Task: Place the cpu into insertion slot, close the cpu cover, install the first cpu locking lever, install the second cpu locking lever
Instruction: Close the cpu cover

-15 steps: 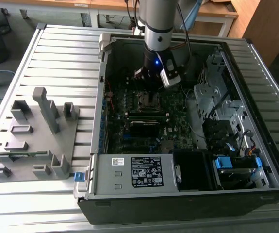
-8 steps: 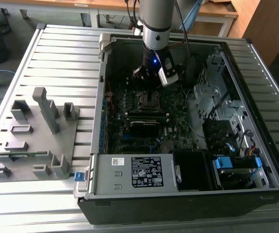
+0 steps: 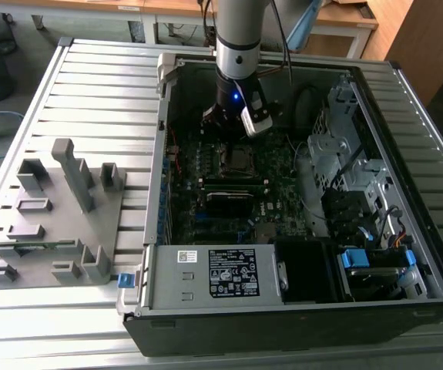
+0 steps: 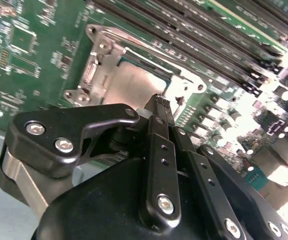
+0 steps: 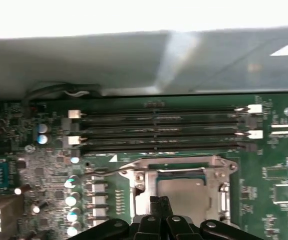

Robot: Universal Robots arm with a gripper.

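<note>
We see the gripper [image 4: 160,99] with its two black fingers pressed together and holding nothing, their tips poised at the edge of the cpu [image 5: 184,194]; we cannot tell whether they touch it. The cpu lies flat in the insertion slot [image 3: 239,159] on the dark green motherboard [image 5: 279,197], its dull silver-grey square top showing through the cut-out of the cpu cover [image 5: 219,162], a thin shiny metal frame lying around it. A thin wire lever [image 5: 108,171] runs slantwise beside the cover, near the long black memory slots [image 5: 159,131].
</note>
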